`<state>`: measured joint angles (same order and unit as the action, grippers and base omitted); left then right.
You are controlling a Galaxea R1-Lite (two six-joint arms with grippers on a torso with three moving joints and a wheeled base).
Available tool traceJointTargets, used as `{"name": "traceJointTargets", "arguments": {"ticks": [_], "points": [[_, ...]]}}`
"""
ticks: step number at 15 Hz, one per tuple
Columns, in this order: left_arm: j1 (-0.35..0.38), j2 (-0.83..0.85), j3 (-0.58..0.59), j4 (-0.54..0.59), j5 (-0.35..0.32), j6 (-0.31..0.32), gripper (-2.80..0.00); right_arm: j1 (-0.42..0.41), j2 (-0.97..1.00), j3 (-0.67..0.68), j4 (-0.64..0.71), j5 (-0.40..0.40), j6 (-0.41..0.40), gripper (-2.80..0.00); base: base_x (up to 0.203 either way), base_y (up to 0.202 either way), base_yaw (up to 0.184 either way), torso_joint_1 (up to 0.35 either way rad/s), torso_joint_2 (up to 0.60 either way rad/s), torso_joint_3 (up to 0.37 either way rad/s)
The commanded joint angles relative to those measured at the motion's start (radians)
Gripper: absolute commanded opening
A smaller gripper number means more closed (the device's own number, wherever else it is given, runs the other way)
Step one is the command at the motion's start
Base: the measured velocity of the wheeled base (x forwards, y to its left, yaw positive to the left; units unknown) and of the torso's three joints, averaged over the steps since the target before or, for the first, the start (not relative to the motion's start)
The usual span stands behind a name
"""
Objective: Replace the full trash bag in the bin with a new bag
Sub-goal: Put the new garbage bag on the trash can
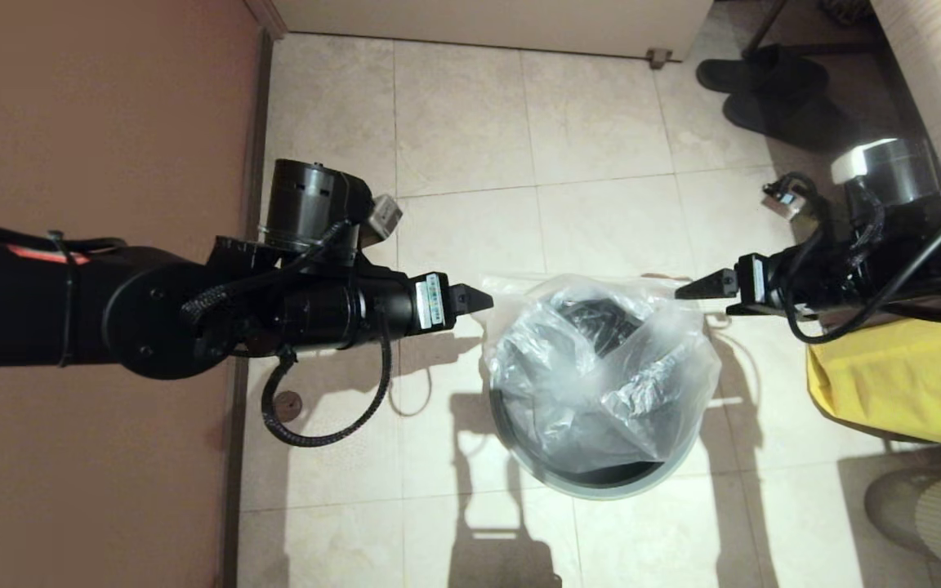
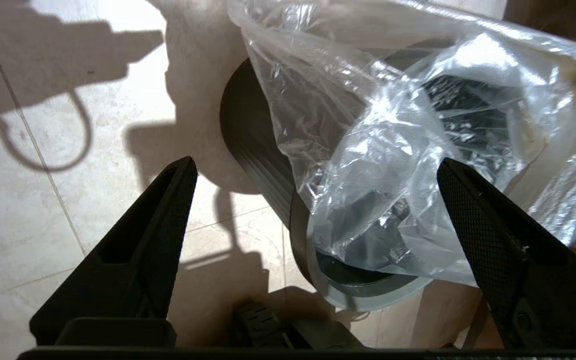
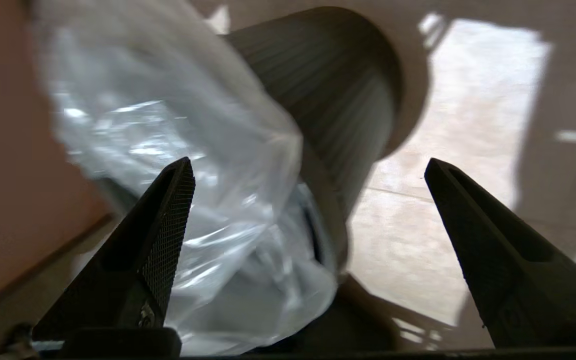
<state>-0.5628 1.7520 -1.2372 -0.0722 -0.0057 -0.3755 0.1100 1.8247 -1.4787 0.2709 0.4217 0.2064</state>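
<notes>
The round waste bin with a grey rim and black ribbed wall (image 1: 601, 482) stood upright on the tiled floor (image 1: 470, 122) at centre, its long axis vertical and its mouth facing up. The thin, clear, crinkly plastic new bag (image 1: 601, 367) lay bunched over that mouth, sagging partly inside. Its loose edge spilled past the rim toward 12 o'clock, while the rim arc at 6 o'clock remained bare. The bag was not yet spread or folded over the rim.

The step in hand appeared to be fitting the new bag. At 9 o'clock of the bin the left pincer (image 1: 483, 299) hovered just beside the bag, jaws wide and holding nothing. At 3 o'clock the right pincer (image 1: 687, 291) did likewise, jaws wide and empty.

The next move would likely call for each pincer to take the bag's edge on its own side, draw the film outward, and lower it over the rim. Thin film slips and tears easily, so a shallow bite on the hem is advisable.

A yellow sack (image 1: 903, 384) lay at 3 o'clock, beyond the right pincer.
</notes>
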Motion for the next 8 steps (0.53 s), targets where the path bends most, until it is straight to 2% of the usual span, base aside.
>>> {"name": "traceJointTargets", "arguments": {"ticks": [1, 2, 3, 4, 5, 6, 7, 8], "points": [[-0.001, -0.021, -0.002, -0.002, -0.001, -0.002, 0.00, -0.034, -0.040, -0.004, 0.001, 0.112, 0.060, 0.00, 0.000, 0.000, 0.000, 0.000, 0.00, 0.000], [-0.009, -0.016, -0.011, -0.003, -0.002, -0.001, 0.00, -0.041, -0.042, -0.004, 0.001, 0.120, 0.075, 0.00, 0.000, 0.000, 0.000, 0.000, 0.00, 0.000], [-0.030, -0.002, -0.033, -0.004, -0.002, 0.000, -2.45, -0.052, -0.047, 0.000, 0.001, 0.131, 0.095, 0.00, 0.000, 0.000, 0.000, 0.000, 0.00, 0.000], [-0.045, 0.014, -0.065, -0.004, -0.001, 0.001, -2.80, -0.067, -0.057, 0.001, 0.000, 0.162, 0.113, 0.00, 0.000, 0.000, 0.000, 0.000, 0.00, 0.000], [-0.061, 0.028, -0.099, -0.004, 0.000, 0.001, -2.80, -0.085, -0.068, 0.001, -0.002, 0.204, 0.129, 0.00, 0.000, 0.000, 0.000, 0.000, 0.00, 0.000], [-0.078, 0.041, -0.141, 0.001, 0.004, 0.000, -2.80, -0.109, -0.082, 0.000, -0.004, 0.236, 0.142, -2.38, 0.000, 0.000, 0.000, 0.000, 0.00, 0.000], [-0.103, 0.055, -0.174, 0.005, 0.009, 0.001, -2.80, -0.132, -0.096, 0.000, -0.006, 0.250, 0.144, -2.80, 0.000, 0.000, 0.000, 0.000, 0.00, 0.000], [-0.116, 0.061, -0.186, 0.008, 0.011, 0.002, -2.80, -0.147, -0.111, 0.000, -0.006, 0.255, 0.145, -2.80, 0.000, 0.000, 0.000, 0.000, 0.00, 0.000]]}}
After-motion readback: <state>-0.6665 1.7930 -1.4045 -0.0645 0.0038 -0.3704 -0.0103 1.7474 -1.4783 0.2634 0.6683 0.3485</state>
